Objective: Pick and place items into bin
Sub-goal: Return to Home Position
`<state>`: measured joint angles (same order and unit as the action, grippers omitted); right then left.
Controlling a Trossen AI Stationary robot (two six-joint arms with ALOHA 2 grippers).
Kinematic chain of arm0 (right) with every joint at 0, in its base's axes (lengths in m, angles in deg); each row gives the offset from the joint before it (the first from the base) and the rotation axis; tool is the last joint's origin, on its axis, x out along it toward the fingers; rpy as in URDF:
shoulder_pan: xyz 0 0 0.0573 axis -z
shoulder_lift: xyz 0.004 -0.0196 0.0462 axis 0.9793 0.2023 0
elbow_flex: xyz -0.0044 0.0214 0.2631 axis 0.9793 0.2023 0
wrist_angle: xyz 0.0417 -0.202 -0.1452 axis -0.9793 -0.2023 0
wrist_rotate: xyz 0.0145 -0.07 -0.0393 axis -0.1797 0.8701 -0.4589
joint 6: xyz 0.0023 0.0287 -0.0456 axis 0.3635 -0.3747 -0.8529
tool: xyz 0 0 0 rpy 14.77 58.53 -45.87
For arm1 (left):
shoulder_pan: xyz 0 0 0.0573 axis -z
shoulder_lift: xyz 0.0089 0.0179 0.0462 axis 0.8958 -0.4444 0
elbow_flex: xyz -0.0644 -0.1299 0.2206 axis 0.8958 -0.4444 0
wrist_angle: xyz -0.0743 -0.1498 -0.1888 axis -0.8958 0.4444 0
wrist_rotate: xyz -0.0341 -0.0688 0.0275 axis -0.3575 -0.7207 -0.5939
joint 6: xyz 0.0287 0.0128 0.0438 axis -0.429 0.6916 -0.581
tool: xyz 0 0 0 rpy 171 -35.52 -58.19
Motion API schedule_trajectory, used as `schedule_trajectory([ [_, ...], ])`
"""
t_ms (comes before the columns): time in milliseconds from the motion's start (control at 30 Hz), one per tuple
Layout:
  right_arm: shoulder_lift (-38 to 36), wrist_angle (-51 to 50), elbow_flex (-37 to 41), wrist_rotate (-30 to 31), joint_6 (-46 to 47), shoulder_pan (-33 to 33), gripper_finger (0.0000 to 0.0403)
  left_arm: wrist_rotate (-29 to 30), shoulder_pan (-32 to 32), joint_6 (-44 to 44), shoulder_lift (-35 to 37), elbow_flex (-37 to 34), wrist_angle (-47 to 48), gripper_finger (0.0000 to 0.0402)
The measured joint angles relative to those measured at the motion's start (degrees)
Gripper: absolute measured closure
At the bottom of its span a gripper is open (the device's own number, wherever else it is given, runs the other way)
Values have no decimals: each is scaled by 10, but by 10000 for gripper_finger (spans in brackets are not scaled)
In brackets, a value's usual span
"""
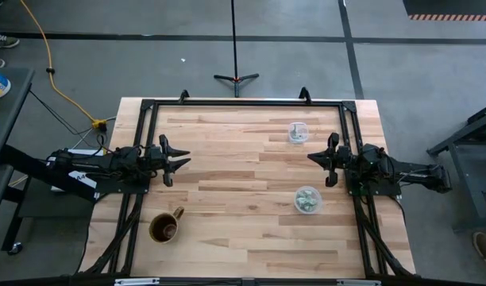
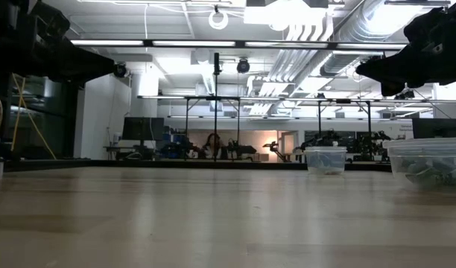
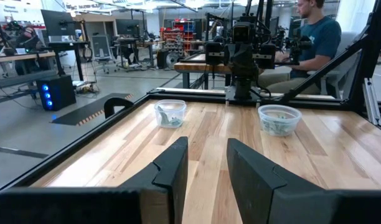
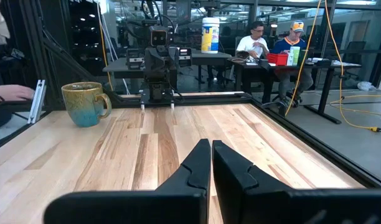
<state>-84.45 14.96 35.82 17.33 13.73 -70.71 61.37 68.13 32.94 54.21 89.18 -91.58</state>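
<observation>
Starting at the front edge of the table (image 1: pixel 227 254), you have the brown mug (image 1: pixel 165 228) standing upright towards the left corner, well apart from everything else. Further in, on the right side, the near bin (image 1: pixel 298 200) stands on the wood, clear-walled, with the items (image 1: pixel 309 201) heaped inside it. At mid-depth both arms sit over their own sides of the table, held above the surface. Your left gripper (image 1: pixel 182 161) is released: its fingers (image 3: pixel 172 168) stand parted, with only bare wood showing between them, and it holds nothing. Your right gripper (image 1: pixel 313 157) is clenched, its fingers (image 4: pixel 197 165) drawn almost together on nothing. Beyond the right gripper, the far bin (image 1: pixel 291 132) holds more of the items. Past the table's back edge, a tripod stand (image 1: pixel 236 78) sits on the grey floor.
</observation>
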Motion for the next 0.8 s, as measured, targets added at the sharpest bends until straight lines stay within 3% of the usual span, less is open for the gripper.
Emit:
schedule_trajectory([
  [800,0,0,0,0,0,0,395,0,0,0,0,0,0,254],
])
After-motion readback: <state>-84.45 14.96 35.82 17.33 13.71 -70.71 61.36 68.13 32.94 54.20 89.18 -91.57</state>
